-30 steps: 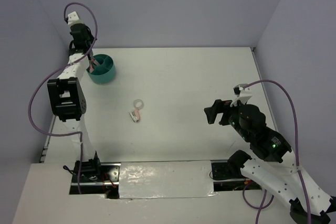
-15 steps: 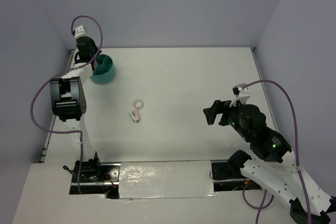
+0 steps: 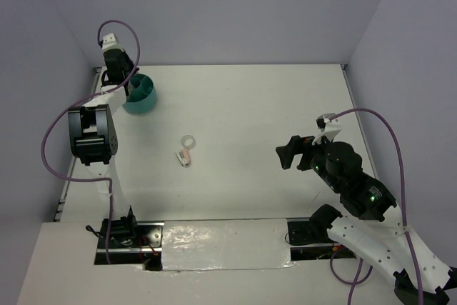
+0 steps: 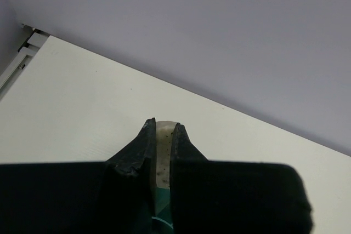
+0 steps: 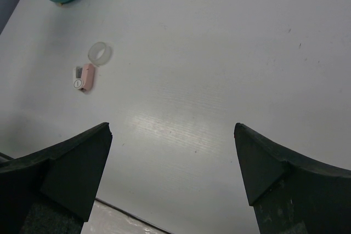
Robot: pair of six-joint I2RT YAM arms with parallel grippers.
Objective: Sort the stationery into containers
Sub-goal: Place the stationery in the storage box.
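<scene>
Nearest, on the right, the right tool (image 3: 288, 153) hangs above the surface (image 3: 271, 105) with its fingers spread as wide as they go and nothing between them. It is well apart from any stationery. Its wrist camera looks across at the loose pieces, so I judge it is parked ready to reach for one of them.

Toward the middle, somewhat left, lies the pink oblong piece (image 5: 86, 76), flat on the surface. A smaller grey and white bit rests against its side, too small to identify. Just beyond it sits the clear ring (image 5: 100, 53), also lying flat and close to the pink piece without touching it. Both are out in the open, with room for fingers to come down around them. They appear to be what is left to sort.

At the far left corner is the teal cup (image 3: 143, 96), which stands upright, its curved inner divider showing from above. The left tool (image 4: 164, 124) is at its rim, fingers drawn almost together, with a sliver of teal between them low down. The fingers hold a pale, dark-specked piece over the cup, probably to put it in. What the cup holds cannot be seen.
</scene>
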